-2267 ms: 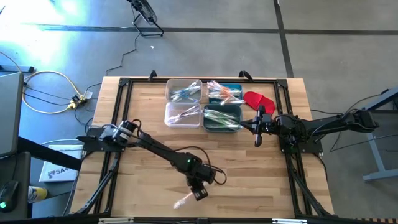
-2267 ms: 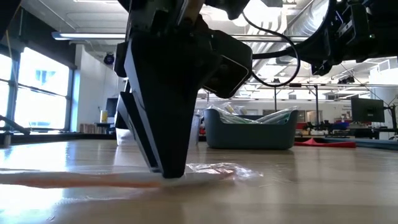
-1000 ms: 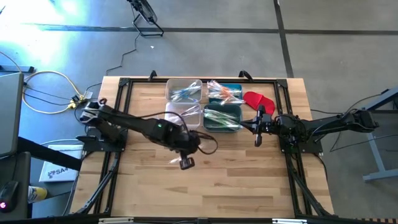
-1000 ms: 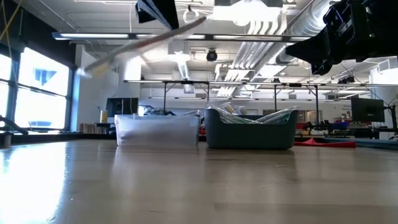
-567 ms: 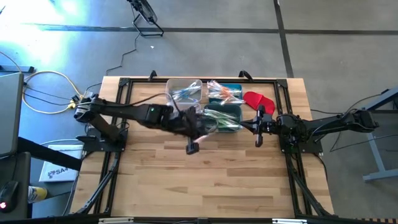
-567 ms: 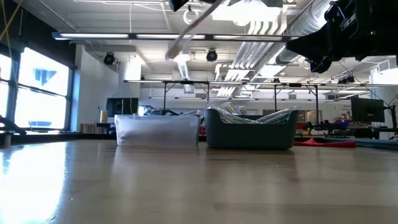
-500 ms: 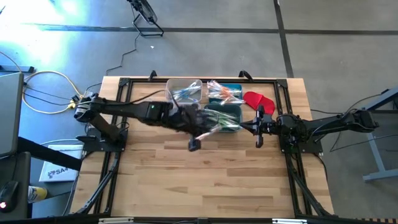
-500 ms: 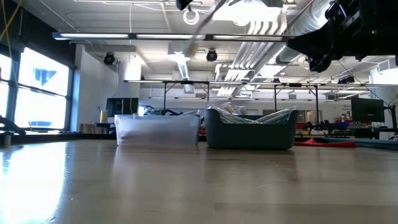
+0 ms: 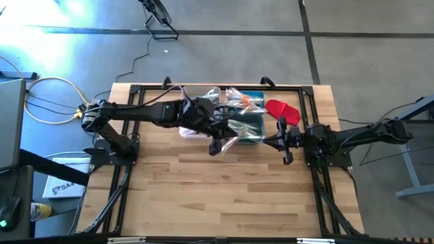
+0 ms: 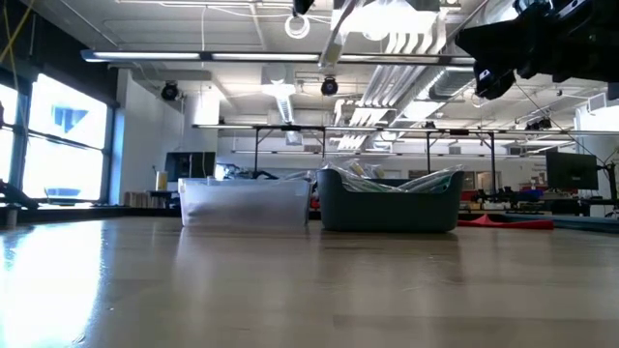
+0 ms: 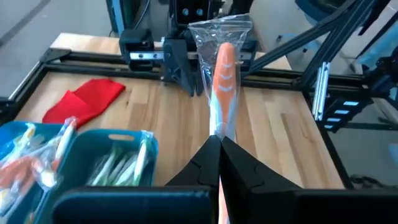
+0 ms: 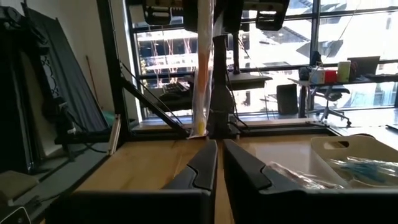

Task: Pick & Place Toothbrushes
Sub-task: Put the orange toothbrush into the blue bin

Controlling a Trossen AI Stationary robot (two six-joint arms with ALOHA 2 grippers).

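My left gripper [image 9: 218,145] is shut on an orange toothbrush in a clear wrapper [image 11: 224,74], over the near edge of the near teal bin [image 9: 262,127]. That bin holds green toothbrushes [image 11: 115,163]. The far teal bin [image 9: 260,95] holds orange ones [image 11: 28,158]. Left of them stand two clear bins [image 9: 184,129] with more toothbrushes. In the low view the held toothbrush [image 10: 334,39] slants high above the table. My right gripper [image 9: 268,141] waits at the table's right side, shut, with nothing between its fingers [image 12: 205,163]. My left gripper pinches the wrapped toothbrush [image 11: 219,127] near its middle between its two fingers. The fingers point toward the table's right edge, slanting a little down, and cross the toothbrush. The toothbrush reaches out on both sides of the fingertips, lifted clear of bins and table.
A red cloth [image 9: 283,108] lies flat on the table at the far right, beside the far teal bin. A black frame [image 9: 135,91] runs around the wooden tabletop. The near half of the table [image 9: 224,196] is bare wood.
My left gripper has carried the toothbrush up and toward the far right, from the table's near edge to the near teal bin, and has tipped up closer to level. The toothbrush now hangs steeply. My right gripper has turned a little in place.
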